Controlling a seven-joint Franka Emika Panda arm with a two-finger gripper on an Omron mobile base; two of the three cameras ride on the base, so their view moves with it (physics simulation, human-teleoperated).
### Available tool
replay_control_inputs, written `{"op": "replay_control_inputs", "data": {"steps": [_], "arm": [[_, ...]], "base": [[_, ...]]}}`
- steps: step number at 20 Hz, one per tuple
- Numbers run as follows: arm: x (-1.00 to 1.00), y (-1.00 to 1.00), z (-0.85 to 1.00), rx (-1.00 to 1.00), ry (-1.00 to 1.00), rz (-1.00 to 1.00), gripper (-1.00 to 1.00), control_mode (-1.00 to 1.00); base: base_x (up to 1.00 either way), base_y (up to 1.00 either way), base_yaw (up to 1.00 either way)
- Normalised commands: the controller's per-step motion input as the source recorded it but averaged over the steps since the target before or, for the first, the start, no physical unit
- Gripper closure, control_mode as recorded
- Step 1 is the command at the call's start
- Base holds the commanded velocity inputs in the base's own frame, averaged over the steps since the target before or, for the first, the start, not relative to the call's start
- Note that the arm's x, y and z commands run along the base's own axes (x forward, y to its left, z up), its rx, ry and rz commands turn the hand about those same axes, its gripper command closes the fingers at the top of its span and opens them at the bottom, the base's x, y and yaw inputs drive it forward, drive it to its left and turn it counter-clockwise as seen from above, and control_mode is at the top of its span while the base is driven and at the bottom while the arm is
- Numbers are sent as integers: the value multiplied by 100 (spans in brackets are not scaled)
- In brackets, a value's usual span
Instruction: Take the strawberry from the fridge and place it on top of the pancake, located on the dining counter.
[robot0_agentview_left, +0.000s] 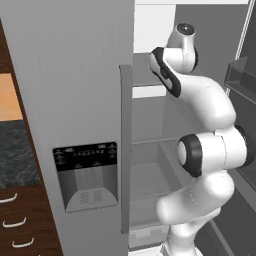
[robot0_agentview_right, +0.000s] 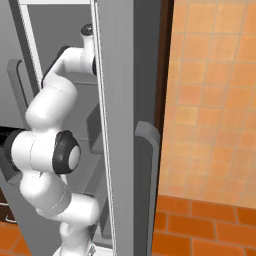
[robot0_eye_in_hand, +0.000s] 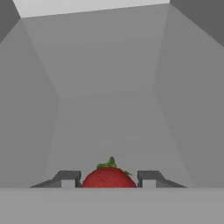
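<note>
Strawberry (robot0_eye_in_hand: 108, 177): red, green-leaved, inside the grey fridge (robot0_agentview_left: 75, 100), lodged between the end effector (robot0_eye_in_hand: 108, 179) fingers (robot0_eye_in_hand: 68, 178), which press against both its sides. Arm (robot0_agentview_left: 205, 150): reaches through the open right-hand door into the compartment.

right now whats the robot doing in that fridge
The white arm reaches into the open right side of the grey fridge. In the hand view its gripper has a fingertip on each side of the red strawberry, the jaws closed against it above a grey shelf. The berry is not yet out of the fridge.
</note>
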Motion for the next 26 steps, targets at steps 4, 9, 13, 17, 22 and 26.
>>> {"op": "replay_control_inputs", "data": {"steps": [4, 9, 13, 17, 22, 26], "arm": [[-64, 9, 4, -2, -11, 0, 100, -100], [-97, 4, 8, 0, 0, -1, 100, -100], [-100, 19, -3, 0, 7, -1, 100, -100], [-100, 41, -12, 0, 10, -2, 100, -100], [-100, 8, -27, 0, 7, 0, 100, -100], [-100, 0, -49, 0, 5, 0, 100, -100]], "base": [[0, 0, 0], [0, 0, 0], [0, 0, 0], [0, 0, 0], [0, 0, 0], [0, 0, 0]]}}
